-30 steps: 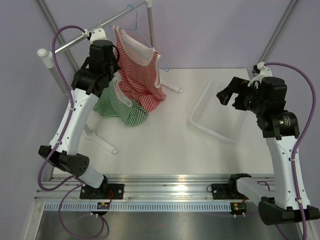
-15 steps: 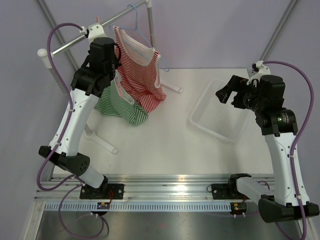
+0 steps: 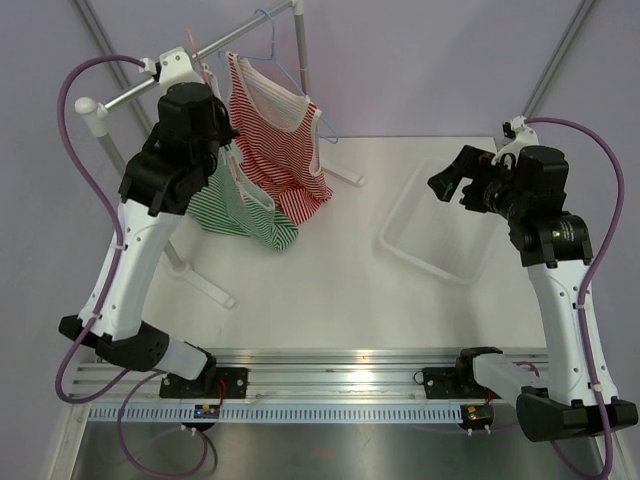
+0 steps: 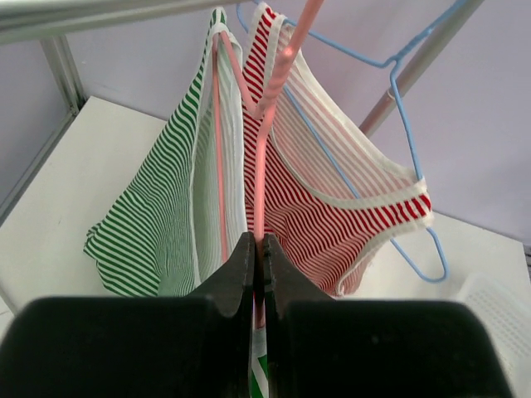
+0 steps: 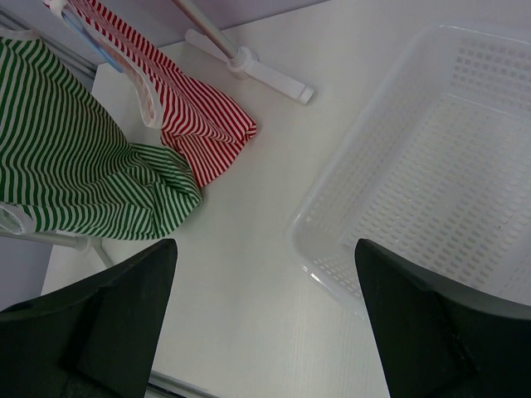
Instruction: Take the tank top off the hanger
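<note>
Green tank top point(image 4: 149, 224) hangs at upper left on the pink hanger point(image 4: 264, 141). My left gripper point(image 4: 257, 249) is clamped on its wire, lifting it off the rail. Red top point(image 4: 332, 207) hangs alongside. Far right, my right gripper point(image 3: 452, 185) hovers over the basket point(image 5: 332, 199), fingers spread, free to pull fabric.

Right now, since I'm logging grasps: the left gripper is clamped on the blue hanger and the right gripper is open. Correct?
Not quite: the left wrist view shows the left gripper clamped on the pink hanger, not the blue hanger. The right gripper is open.
</note>
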`<state>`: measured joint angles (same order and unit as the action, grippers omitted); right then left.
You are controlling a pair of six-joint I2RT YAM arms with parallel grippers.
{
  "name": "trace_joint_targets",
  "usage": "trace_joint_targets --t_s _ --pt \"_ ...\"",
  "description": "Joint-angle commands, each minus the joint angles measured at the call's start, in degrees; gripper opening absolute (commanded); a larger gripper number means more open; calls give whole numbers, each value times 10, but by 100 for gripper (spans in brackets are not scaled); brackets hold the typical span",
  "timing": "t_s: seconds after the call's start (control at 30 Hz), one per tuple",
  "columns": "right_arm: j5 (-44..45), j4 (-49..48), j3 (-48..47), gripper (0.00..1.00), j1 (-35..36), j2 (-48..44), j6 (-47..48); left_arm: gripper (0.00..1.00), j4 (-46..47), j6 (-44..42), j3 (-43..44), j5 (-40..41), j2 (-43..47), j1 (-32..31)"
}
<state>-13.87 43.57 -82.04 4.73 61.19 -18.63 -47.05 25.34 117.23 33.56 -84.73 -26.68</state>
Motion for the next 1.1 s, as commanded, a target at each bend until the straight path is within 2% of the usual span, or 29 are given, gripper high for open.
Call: trace_joint_targets --t_s 0.0,0.13,0.33,0.5,0.57,0.63,0.73,0.93,1.07 --pt "-25 -50 5 96 4 4 -15 0 40 13 -32 -37 69 -6" --pt "-58 -87 11 95 4 21 -40 0 23 5 -68 -75 117 -6" --pt "-159 -154 2 94 6 66 -77 0 27 2 -148 -139 197 -6" --pt "-217 -219 1 95 27 103 -118 0 18 -9 -204 -250 257 -6" --pt "-229 -226 -14 95 57 125 -119 0 1 -15 -219 -294 271 -6" --pt "-232 -224 -29 95 103 153 -113 0 -14 -22 -232 -321 279 -6" --pt "-201 -246 -44 95 168 178 -112 0 -7 -36 -270 -428 294 -6" --pt "-158 -304 -54 89 241 220 -129 0 53 -15 -332 -602 316 -6" --pt "-134 -285 -76 83 266 247 -106 0 79 5 -349 -635 316 -6"
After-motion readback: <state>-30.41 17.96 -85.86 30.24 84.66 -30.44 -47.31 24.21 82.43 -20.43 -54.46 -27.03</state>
